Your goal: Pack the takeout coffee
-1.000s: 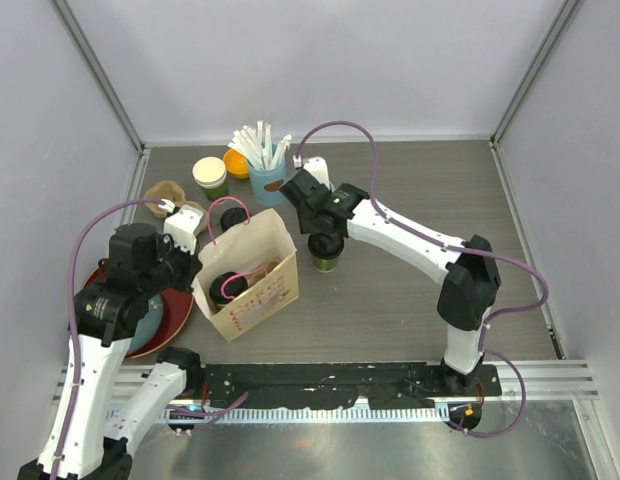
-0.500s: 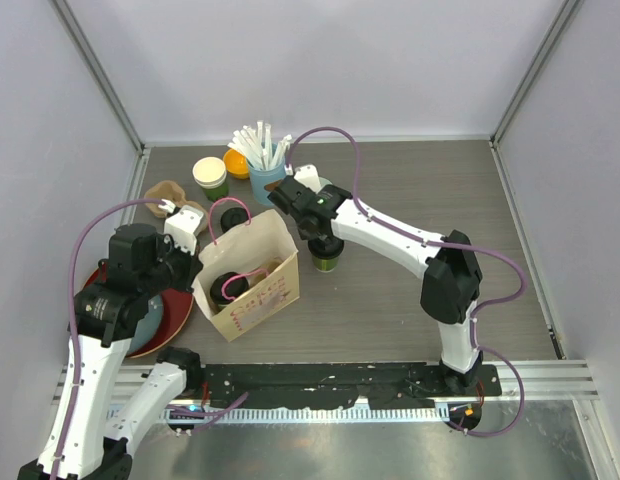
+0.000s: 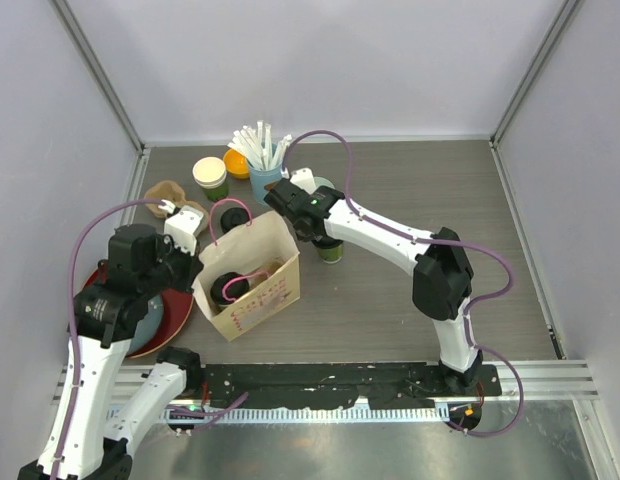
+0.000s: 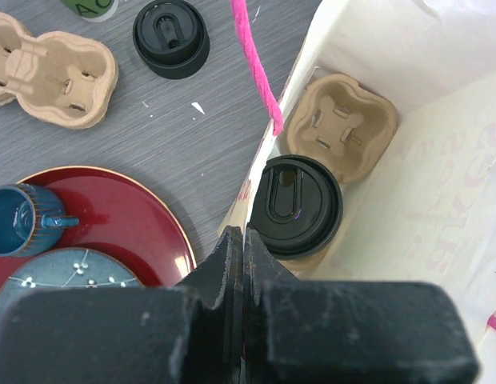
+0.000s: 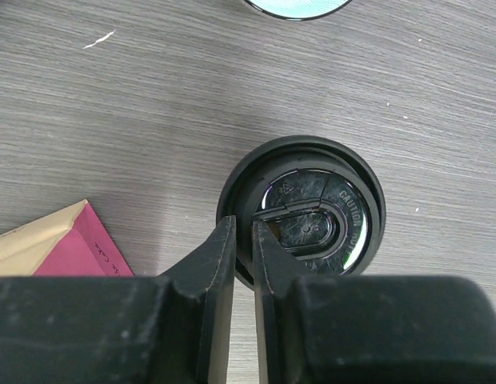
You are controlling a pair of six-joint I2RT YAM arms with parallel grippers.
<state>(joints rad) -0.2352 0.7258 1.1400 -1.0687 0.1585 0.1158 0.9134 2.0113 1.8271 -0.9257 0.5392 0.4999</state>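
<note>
One dark-green takeout cup with a black lid (image 3: 330, 248) stands just right of the paper bag (image 3: 260, 295). My right gripper (image 3: 312, 226) is shut on the left rim of its lid (image 5: 312, 210), with one finger inside the rim and one outside; I cannot tell whether the cup is off the table. The second lidded cup (image 4: 294, 206) sits inside the bag beside a cardboard carrier (image 4: 344, 128); it also shows in the top view (image 3: 228, 288). My left gripper (image 4: 243, 240) is shut on the bag's left wall and holds it open.
A blue cup of straws (image 3: 265, 165), a green cup with a cream top (image 3: 210, 177) and an orange item (image 3: 236, 162) stand at the back. A loose black lid (image 4: 171, 38), a cardboard carrier (image 4: 48, 68), and a red plate (image 4: 112, 224) with blue dishes lie left of the bag.
My right gripper has moved down, still over the cup. The cup has moved slightly toward the back. The left arm and the bag have stayed still.
</note>
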